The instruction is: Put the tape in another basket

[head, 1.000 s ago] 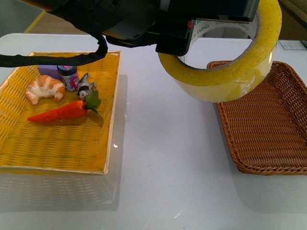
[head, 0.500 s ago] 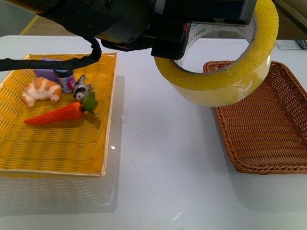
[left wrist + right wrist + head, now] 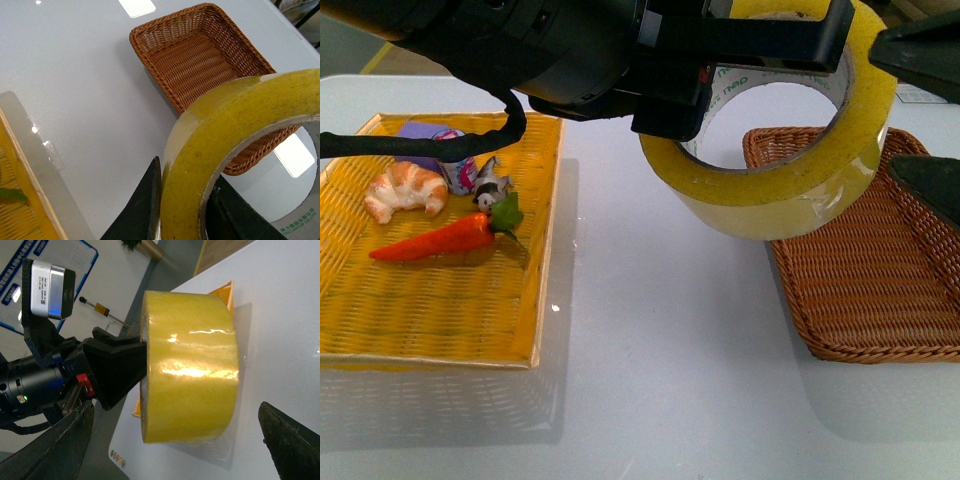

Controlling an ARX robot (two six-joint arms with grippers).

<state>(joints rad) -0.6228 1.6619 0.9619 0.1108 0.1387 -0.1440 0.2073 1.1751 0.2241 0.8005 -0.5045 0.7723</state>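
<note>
Plainly, the tape [image 3: 770,190] hung in the air, pinched through its wall by the left tool [image 3: 187,215], one finger inside the white core and one outside. It sat tilted above the worktop [image 3: 660,380], between the yellow tray [image 3: 440,310] and the basket [image 3: 880,280], close to the basket's near rim. The right tool [image 3: 923,120] stood wide open, its two dark fingers flanking the roll without touching it. The danger lay in that thin one-sided pinch. A nudge from the incoming right fingers could have twisted the roll out of the grip. A release before the right fingers closed would probably have dropped it on the worktop short of the basket, where a round roll might run off. Compared with half a second before, the right tool's fingers had newly appeared at the right edge of the front view. The tape had barely shifted, and the carrot [image 3: 440,237] and croissant [image 3: 405,190] lay unchanged in the tray.
</note>
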